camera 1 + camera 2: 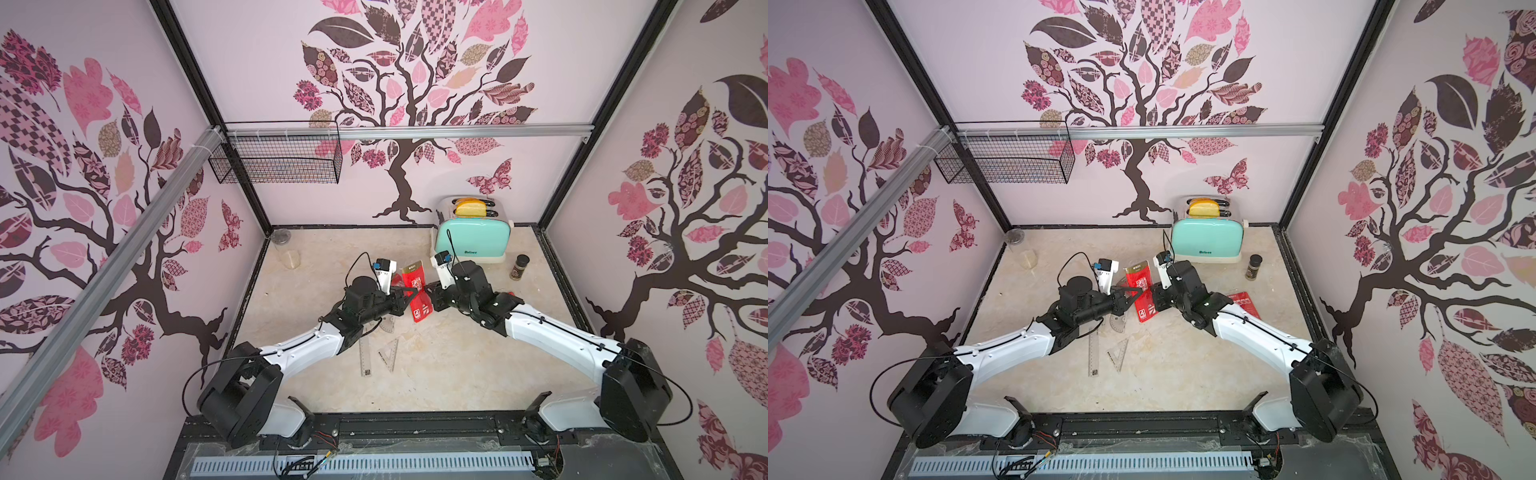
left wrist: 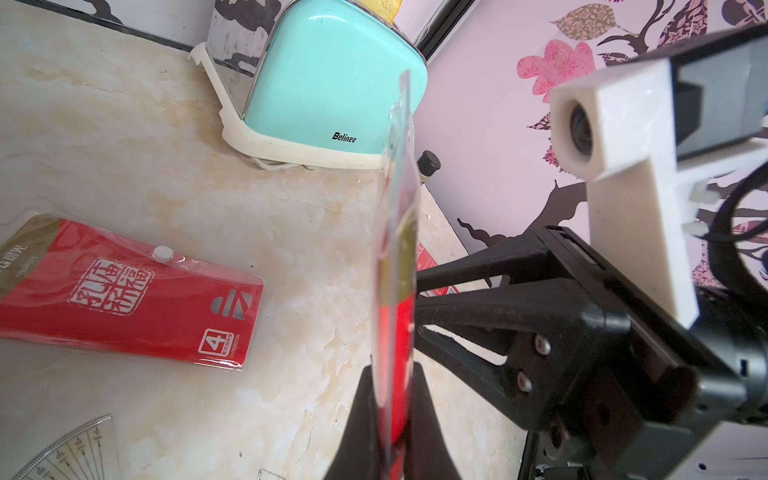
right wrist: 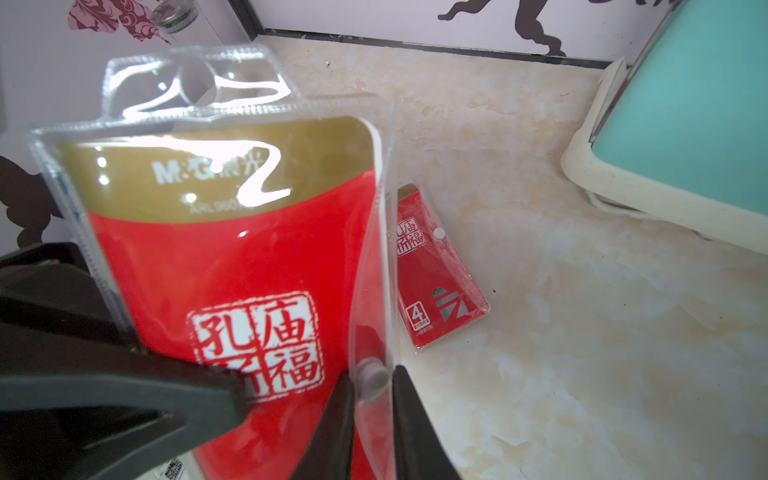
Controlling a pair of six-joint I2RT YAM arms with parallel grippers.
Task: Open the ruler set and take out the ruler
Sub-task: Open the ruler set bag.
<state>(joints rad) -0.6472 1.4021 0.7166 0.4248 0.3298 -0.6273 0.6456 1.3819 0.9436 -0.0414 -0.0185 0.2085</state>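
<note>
The ruler set (image 3: pixel 232 266) is a clear plastic pouch with a red and gold card inside, held up above the table between both arms (image 1: pixel 417 276). My left gripper (image 2: pixel 392 368) is shut on one long edge of it, and its camera sees the pouch edge-on (image 2: pixel 397 249). My right gripper (image 3: pixel 372 374) is shut on the clear flap at the opposite edge, with the white snap button (image 3: pixel 372 382) between its fingers. In both top views the two grippers (image 1: pixel 405 291) (image 1: pixel 430 297) face each other across the pouch. Whether a ruler is inside, I cannot tell.
A second red pouch (image 3: pixel 436 270) lies flat on the marble table (image 1: pixel 457 365) under the grippers. A loose clear straight ruler (image 1: pixel 365 353), set square (image 1: pixel 388 353) and protractor (image 1: pixel 386 324) lie nearer the front. A mint toaster (image 1: pixel 473 243) and spice jar (image 1: pixel 519 267) stand behind.
</note>
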